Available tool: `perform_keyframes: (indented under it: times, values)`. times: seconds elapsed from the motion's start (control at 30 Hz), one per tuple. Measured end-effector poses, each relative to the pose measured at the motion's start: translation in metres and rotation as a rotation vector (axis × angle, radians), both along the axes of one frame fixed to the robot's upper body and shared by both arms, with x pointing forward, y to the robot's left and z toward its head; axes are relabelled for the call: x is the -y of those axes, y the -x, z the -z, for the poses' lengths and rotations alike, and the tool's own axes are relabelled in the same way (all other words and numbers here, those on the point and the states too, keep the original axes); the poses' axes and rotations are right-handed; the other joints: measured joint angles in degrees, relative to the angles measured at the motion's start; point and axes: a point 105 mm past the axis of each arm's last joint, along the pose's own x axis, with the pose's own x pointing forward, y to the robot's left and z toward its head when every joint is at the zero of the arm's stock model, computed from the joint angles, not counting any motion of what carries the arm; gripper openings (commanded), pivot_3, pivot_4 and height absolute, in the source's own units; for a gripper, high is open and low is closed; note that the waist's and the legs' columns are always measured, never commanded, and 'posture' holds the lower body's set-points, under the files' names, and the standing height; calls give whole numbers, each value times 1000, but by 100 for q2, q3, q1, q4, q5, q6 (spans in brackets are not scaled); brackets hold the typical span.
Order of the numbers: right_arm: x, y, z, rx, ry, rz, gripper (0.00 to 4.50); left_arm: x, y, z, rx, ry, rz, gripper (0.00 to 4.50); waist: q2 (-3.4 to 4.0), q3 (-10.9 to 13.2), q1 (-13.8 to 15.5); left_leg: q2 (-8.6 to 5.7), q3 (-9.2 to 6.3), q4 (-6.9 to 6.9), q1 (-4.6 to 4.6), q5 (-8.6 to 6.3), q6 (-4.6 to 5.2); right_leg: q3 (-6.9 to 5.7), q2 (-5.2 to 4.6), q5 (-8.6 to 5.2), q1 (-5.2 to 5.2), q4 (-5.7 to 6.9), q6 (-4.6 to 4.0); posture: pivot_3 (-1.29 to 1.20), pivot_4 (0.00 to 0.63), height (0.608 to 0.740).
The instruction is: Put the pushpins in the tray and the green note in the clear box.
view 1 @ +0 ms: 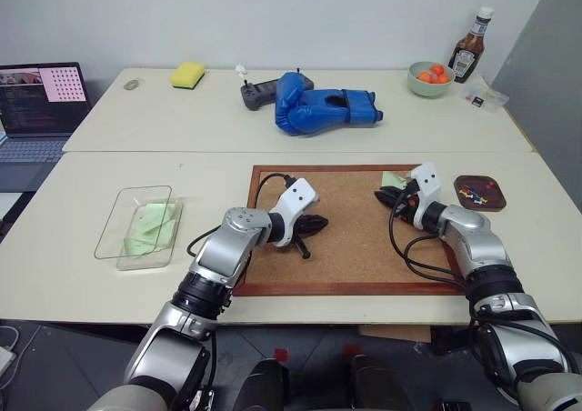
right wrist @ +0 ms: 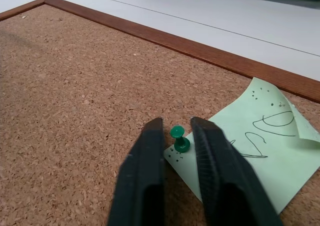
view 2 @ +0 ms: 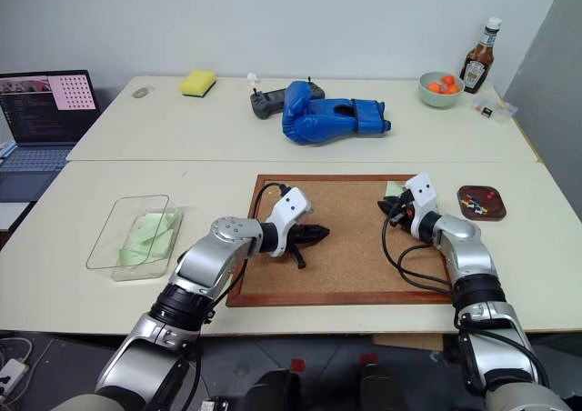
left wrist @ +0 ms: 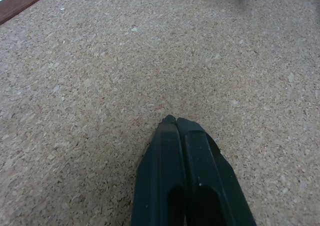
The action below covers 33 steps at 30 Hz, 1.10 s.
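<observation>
Two pale tables hold a corkboard. On it, the left gripper rests with fingers pressed together, holding nothing. The right gripper brackets a green pin stuck in a green note at the board's far right corner; whether it touches, cannot tell. Other notes lie in the clear box left of the board; the tray, right of it, holds pins.

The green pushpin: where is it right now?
The green pushpin stands in a corner of the green note on the corkboard, between the right gripper's fingers.
</observation>
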Motion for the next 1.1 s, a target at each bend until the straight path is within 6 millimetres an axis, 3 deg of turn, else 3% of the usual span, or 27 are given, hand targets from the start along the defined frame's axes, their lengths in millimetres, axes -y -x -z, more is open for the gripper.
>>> perform_keyframes:
  times: [0.3,0.43,0.53,0.9,1.0,1.1]
  values:
    - [2,1,-6,-14,-58,12,6,0,-1,2,-8,0,-1,0,1,1,4,-1,0,0,-3,0,0,0,0,0,-3,0,0,0,150,740]
    - [4,0,-43,106,-90,11,6,0,-2,2,-12,1,-1,0,1,0,11,-1,-3,2,-1,0,0,-2,-1,0,3,0,0,0,150,740]
    - [8,-1,-58,144,-106,41,6,1,-2,2,-16,2,3,0,1,0,16,-2,-4,2,0,0,0,-3,-1,0,4,0,0,0,150,740]
    - [57,-6,-84,197,-105,235,6,1,-2,2,-18,1,9,0,1,0,19,-3,-2,1,0,0,1,-1,-2,0,3,0,0,0,150,740]
    - [53,-4,-81,187,-88,212,6,1,-2,2,-17,1,10,0,1,0,19,-4,-1,1,-1,0,1,-1,-2,0,3,0,0,0,150,740]
    - [32,7,-70,198,6,89,6,4,-2,1,-10,15,21,0,1,0,27,-5,-4,1,-3,0,1,-3,-2,0,3,-1,0,0,150,740]
